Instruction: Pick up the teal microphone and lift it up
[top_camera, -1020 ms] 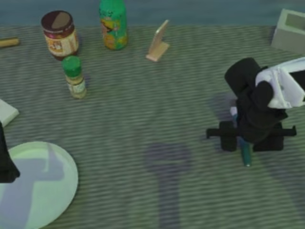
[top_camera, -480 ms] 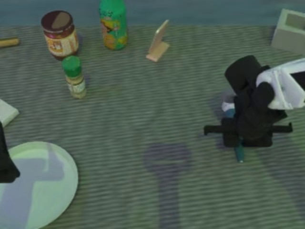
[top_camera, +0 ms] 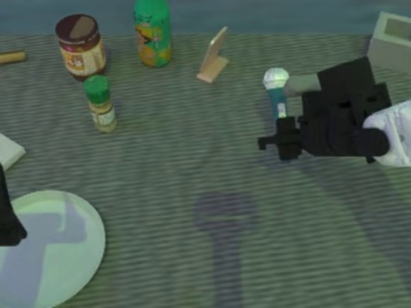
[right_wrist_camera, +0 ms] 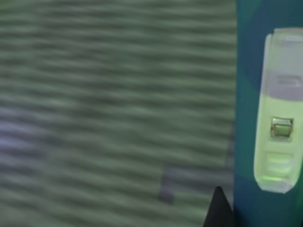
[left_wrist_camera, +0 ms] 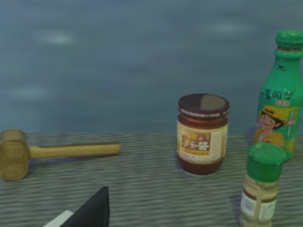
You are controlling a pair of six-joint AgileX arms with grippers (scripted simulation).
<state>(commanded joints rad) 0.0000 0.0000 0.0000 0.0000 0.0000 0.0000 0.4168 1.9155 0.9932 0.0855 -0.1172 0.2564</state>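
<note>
Once low, teal microphone [top_camera: 277, 94] — seemingly raised.

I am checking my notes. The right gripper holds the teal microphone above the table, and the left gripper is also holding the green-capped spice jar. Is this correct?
Not quite. The right gripper does hold the teal microphone, but the green-capped spice jar stands free on the table, as the top view shows. The left arm is parked at the table's left edge.

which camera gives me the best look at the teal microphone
The top view: the teal microphone shows its white head and handle, held by the right gripper. The right wrist view shows only its handle and switch patch close up; the left wrist view misses it.
</note>
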